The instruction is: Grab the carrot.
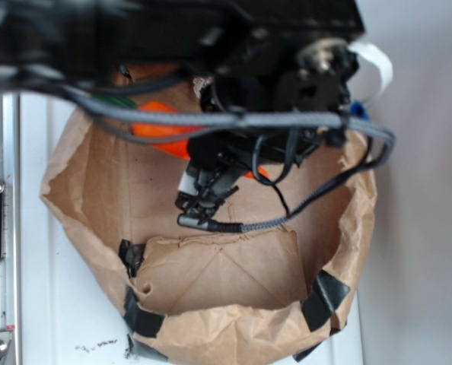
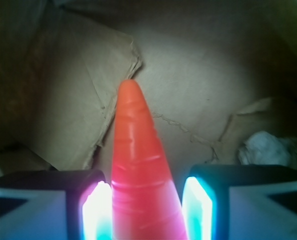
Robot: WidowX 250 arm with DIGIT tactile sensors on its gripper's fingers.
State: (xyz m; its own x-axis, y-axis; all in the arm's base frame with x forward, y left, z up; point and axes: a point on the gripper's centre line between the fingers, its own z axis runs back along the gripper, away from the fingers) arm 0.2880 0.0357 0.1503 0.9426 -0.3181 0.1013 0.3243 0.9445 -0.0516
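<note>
A robot gripper [image 2: 147,210] reaches down into a brown paper bag [image 1: 233,304], its two glowing fingers [image 2: 96,210] set on either side of an orange toy carrot [image 2: 138,170]. In the wrist view the carrot lies straight between the fingers, its thick part filling nearly the whole gap and its pointed tip reaching away from the hand toward the crumpled paper floor of the bag; the fingers sit close against the carrot's sides, though whether they are actually pressing on it cannot be told. Ahead of the right finger and off to that side, a crumpled whitish paper ball [image 2: 266,148] rests on the bag's floor, well apart from the carrot. Seen from outside, the black arm [image 1: 211,30] and its grey cables [image 1: 233,120] cover much of the bag's opening, and only part of the carrot [image 1: 161,129] shows behind them, beside a sliver of dark green. The bag's rolled rim is patched with strips of black tape [image 1: 325,298], and the bag stands on a white table [image 1: 416,228].
</note>
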